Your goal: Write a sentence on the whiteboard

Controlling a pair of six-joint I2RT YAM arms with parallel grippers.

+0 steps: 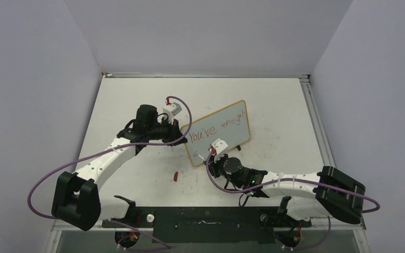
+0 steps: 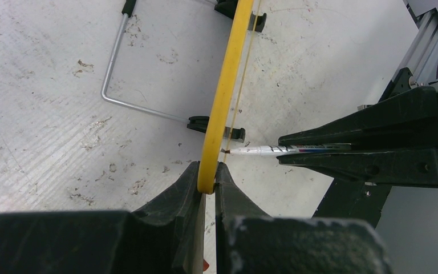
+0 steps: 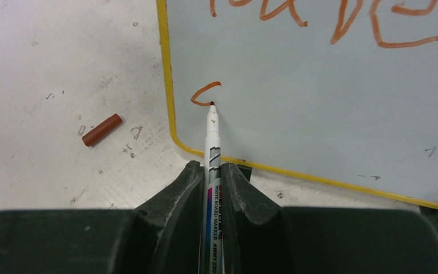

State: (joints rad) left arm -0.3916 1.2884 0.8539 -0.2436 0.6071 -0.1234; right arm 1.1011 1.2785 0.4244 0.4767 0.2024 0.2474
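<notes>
The whiteboard (image 1: 227, 138) stands tilted on its stand mid-table. Its yellow rim shows edge-on in the left wrist view (image 2: 223, 85). My left gripper (image 1: 182, 138) is shut on the board's left edge (image 2: 207, 171). The sentence (image 1: 219, 128) reads "You've enough" in red; its lower strokes show in the right wrist view (image 3: 331, 20). My right gripper (image 1: 214, 154) is shut on the white marker (image 3: 213, 148), also seen in the left wrist view (image 2: 268, 150). The marker tip touches the board's lower left at the end of a small red curved stroke (image 3: 205, 91).
The marker's red cap (image 1: 174, 176) lies on the table in front of the board, left of the board's corner in the right wrist view (image 3: 102, 129). The board's wire stand (image 2: 114, 74) rests on the table behind it. A metal rail (image 1: 312, 116) runs along the table's right edge.
</notes>
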